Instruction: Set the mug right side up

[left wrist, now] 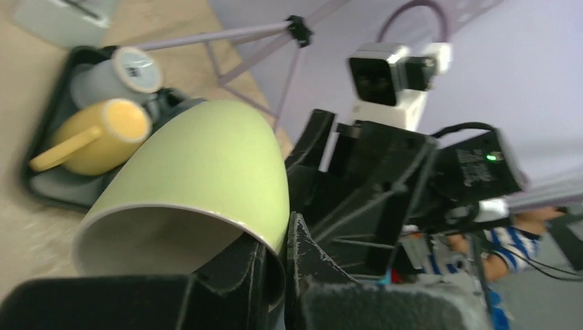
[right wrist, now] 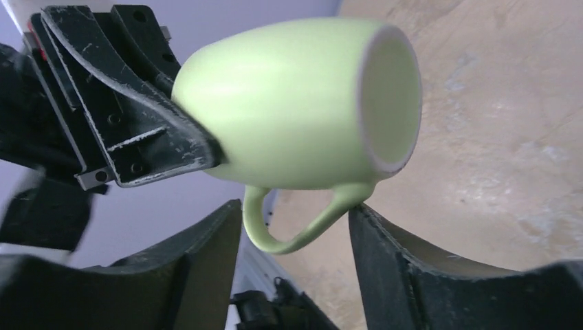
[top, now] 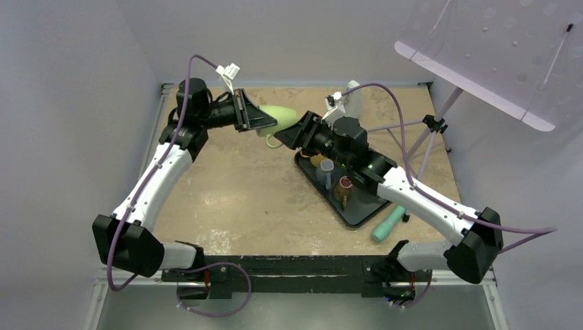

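The left gripper [left wrist: 276, 256] pinches only the rim of the pale-green ceramic mug [right wrist: 289, 103]; the right gripper [right wrist: 295, 210], jaws spread astride the handle [right wrist: 317, 225], could knock it loose.

Top camera looks down from behind; wrist cameras (facing each other) share the mug [left wrist: 206, 165] close-up

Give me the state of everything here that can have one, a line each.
green mug, held in the air on its side, not yet upright
left gripper, shut on its rim
right gripper, open, jaws either side of the handle
teal bottle, lying on the table beside the tray
yellow mug, in the tray, posture unclear
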`<state>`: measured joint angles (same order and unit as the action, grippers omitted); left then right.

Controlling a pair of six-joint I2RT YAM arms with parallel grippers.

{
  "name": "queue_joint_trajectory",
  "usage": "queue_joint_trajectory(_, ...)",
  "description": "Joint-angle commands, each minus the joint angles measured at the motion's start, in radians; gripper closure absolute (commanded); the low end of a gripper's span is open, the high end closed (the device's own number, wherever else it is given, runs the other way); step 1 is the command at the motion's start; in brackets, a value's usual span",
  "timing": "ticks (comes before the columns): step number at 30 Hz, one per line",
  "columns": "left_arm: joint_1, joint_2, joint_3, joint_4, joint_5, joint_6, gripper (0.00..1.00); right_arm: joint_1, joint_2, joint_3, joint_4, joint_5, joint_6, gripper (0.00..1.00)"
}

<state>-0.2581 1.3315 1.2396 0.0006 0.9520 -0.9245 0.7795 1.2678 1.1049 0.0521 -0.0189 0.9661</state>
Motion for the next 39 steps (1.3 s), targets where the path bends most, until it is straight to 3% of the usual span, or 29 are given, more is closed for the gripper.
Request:
queue_joint_trajectory(1, 0.011, 0.004, 0.103, -0.5, -0.234, 0.428, 1.0, 0.004, 0.019, 0.056, -0.02, 0.038, -0.145, 0.35)
queue_joint_trajectory(5, 0.042, 0.024, 0.149, -0.652, -0.397, 0.661, 1.0, 0.002, 0.053, 0.097, -0.101, 0.039, -0.177, 0.28)
queue_joint_trajectory(8, 0.09, 0.095, 0.255, -0.812, -0.543, 0.961, 1.0, 0.003, 0.068, 0.135, -0.182, 0.058, -0.228, 0.24)
queue_joint_trajectory(12, 0.249, 0.309, 0.484, -1.077, -0.531, 1.293, 1.0, 0.004, 0.078, 0.182, -0.3, 0.096, -0.323, 0.22)
queue_joint_trajectory(17, 0.369, 0.554, 0.757, -1.225, -0.688, 1.496, 1.0, 0.003, 0.065, 0.183, -0.378, 0.107, -0.388, 0.2)
queue_joint_trajectory(20, 0.38, 0.681, 0.889, -1.255, -0.767, 1.577, 1.0, 0.002, 0.057, 0.176, -0.401, 0.126, -0.399, 0.2)
queue_joint_trajectory(25, 0.413, 0.884, 1.156, -1.339, -0.765, 1.59, 1.0, 0.004, 0.051, 0.175, -0.409, 0.121, -0.42, 0.2)
queue_joint_trajectory(33, 0.423, 1.047, 1.199, -1.302, -0.853, 1.639, 1.0, 0.004, 0.036, 0.156, -0.408, 0.117, -0.422, 0.2)
queue_joint_trajectory(39, 0.43, 1.086, 1.185, -1.298, -0.82, 1.614, 1.0, 0.003, 0.04, 0.171, -0.431, 0.132, -0.413, 0.2)
